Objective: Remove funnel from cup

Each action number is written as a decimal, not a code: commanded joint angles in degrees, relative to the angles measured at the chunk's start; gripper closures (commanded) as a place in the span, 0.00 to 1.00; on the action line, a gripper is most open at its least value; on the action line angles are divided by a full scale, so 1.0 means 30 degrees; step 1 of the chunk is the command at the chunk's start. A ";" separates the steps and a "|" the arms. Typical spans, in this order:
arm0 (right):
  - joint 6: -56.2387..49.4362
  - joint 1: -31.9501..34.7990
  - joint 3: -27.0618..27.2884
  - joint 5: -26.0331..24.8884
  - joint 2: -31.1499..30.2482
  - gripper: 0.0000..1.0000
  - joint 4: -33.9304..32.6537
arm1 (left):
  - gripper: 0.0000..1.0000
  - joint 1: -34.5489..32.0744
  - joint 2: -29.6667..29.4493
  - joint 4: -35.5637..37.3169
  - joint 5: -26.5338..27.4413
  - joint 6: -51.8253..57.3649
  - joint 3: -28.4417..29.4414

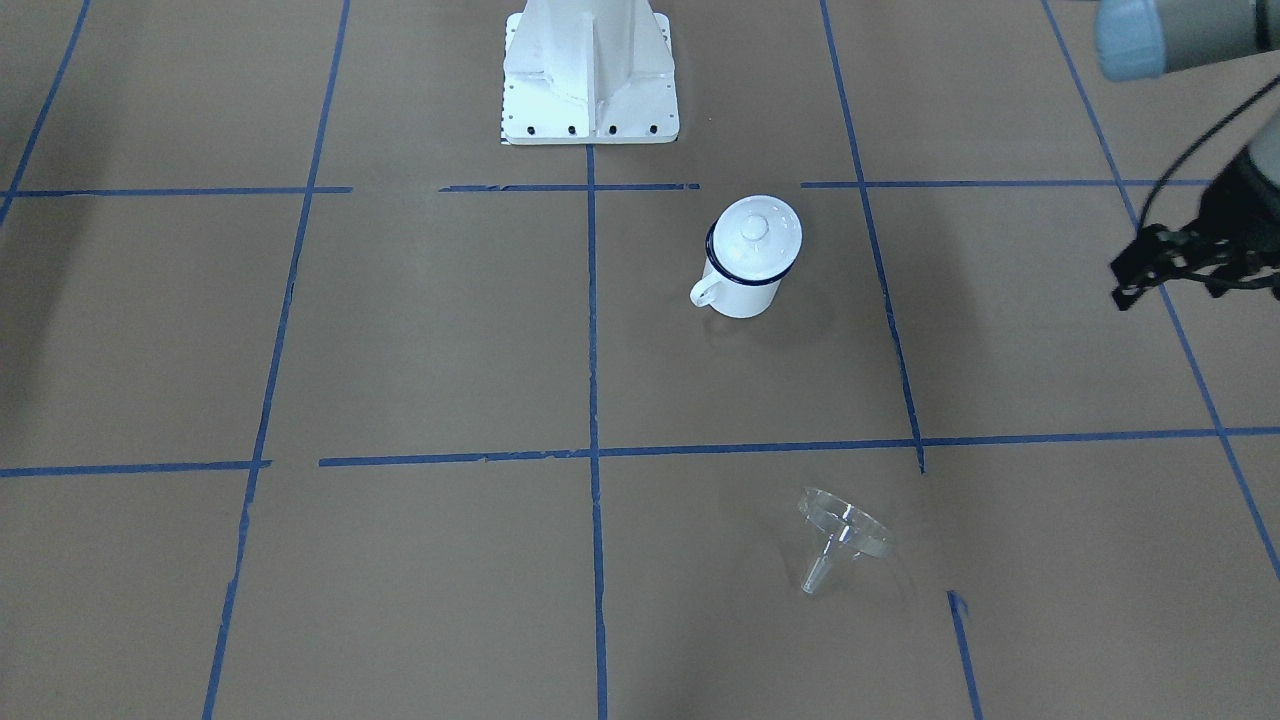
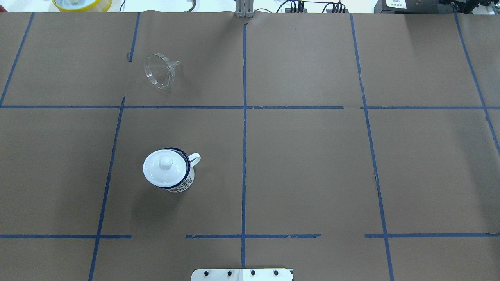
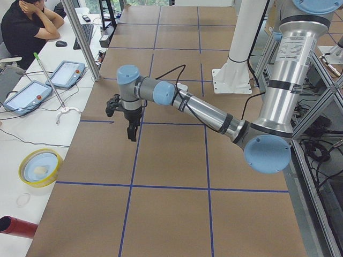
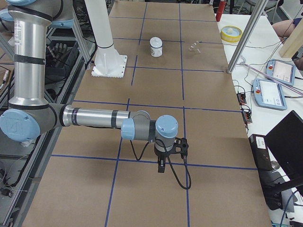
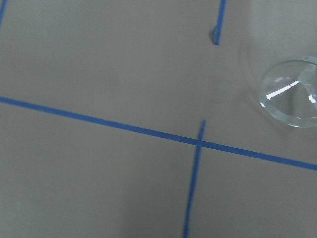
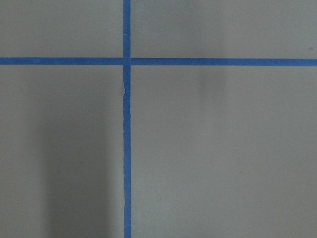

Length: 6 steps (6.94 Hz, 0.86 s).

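The cup (image 2: 172, 171) is a white enamel mug with a dark blue rim. It stands upright with a white knobbed lid (image 2: 166, 167) on it, and also shows in the front view (image 1: 745, 265). The clear funnel (image 2: 160, 72) lies on its side on the paper, well apart from the cup, spout tip on the table. It also shows in the front view (image 1: 840, 535) and at the right edge of the left wrist view (image 5: 292, 94). My left gripper (image 1: 1122, 290) hangs at the table's left end, empty; its jaws are open. My right gripper (image 4: 161, 168) hangs at the far right end; its jaws are open.
The robot's white pedestal (image 1: 590, 75) stands at the near edge. A yellow bowl (image 2: 82, 4) sits beyond the far edge. An aluminium post (image 4: 246, 40) and tablets (image 4: 270, 94) stand on the operators' side. Blue tape lines grid the brown paper.
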 commanded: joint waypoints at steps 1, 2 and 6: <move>-0.0001 0.0000 0.0009 0.0000 0.0001 0.00 0.0001 | 0.00 -0.3280 0.0673 -0.1052 -0.0179 0.5026 0.2695; -0.0001 0.0000 -0.0020 0.0000 0.0001 0.00 0.0001 | 0.00 -0.3289 0.1080 -0.1085 -0.1427 0.5033 0.2558; -0.0001 0.0000 0.0009 0.0000 0.0001 0.00 0.0001 | 0.00 -0.3114 0.1347 -0.3648 -0.2083 0.2397 0.3663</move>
